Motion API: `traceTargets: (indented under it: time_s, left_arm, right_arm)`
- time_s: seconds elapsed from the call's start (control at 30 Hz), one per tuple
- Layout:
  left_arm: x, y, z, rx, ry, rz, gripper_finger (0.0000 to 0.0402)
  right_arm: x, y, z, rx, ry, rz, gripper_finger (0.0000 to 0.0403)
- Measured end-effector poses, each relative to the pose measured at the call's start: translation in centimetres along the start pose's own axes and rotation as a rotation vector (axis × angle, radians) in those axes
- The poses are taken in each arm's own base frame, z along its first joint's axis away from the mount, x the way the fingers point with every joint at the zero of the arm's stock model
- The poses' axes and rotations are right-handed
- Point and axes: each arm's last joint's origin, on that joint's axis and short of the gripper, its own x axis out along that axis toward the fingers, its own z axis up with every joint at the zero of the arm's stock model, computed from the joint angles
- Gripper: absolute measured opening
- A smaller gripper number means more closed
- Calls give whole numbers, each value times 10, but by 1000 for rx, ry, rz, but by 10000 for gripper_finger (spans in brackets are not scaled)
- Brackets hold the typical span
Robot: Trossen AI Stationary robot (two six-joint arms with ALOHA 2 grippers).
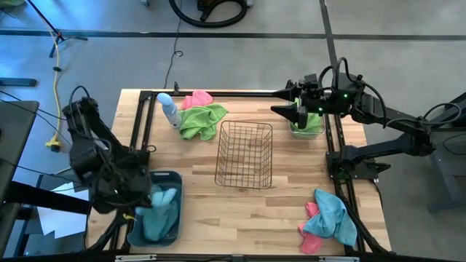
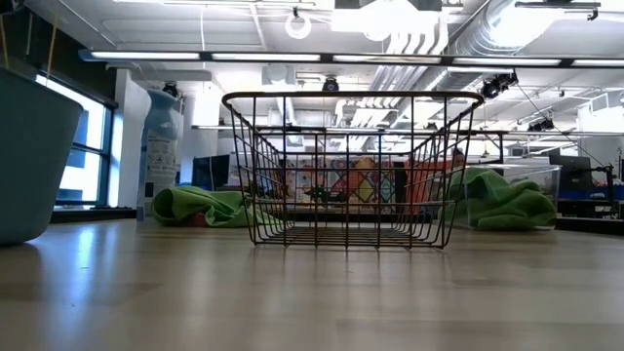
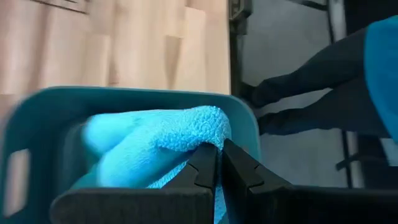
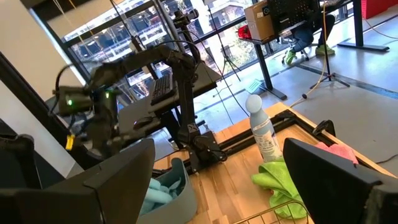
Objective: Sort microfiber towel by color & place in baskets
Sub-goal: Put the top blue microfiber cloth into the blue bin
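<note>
My left gripper (image 3: 219,149) is over the grey-blue tub (image 1: 175,177) at the table's near left corner, shut on a blue towel (image 3: 155,137). More blue cloth (image 1: 162,211) lies in the tub. The copper wire basket (image 1: 245,154) stands mid-table. My right gripper (image 1: 285,102) hangs open and level at the far right, above the clear bin (image 1: 295,132), which holds a green towel (image 1: 309,124). A green towel (image 1: 202,120) and a pink towel (image 1: 196,98) lie at the far left. A blue towel (image 1: 335,215) and a pink one (image 1: 312,234) lie at the near right. My left gripper pinches a bunched fold of the blue towel (image 3: 208,134) between its two fingertips. The fingers slant down from above, over the tub. The rest of the towel bulges beside the fingers and reaches down inside the tub's walls (image 3: 124,94).
A pale blue spray bottle (image 1: 169,109) stands by the far-left towels. A black frame rail (image 1: 218,93) runs along the table's far edge, and another runs along the right edge. Bare wood lies between the tub and the wire basket, and in front of the basket.
</note>
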Motion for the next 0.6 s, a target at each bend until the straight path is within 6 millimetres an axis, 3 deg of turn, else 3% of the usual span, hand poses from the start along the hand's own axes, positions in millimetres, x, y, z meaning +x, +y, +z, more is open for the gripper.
traceTargets:
  time_s: [0.33,0.6]
  left_arm:
    - [61,14,-28,65,101,152,0]
    - [92,17,-37,33,155,227,0]
  right_arm:
    - [0,0,0,3,1,-1,353]
    - [0,-1,-2,-4,17,-12,353]
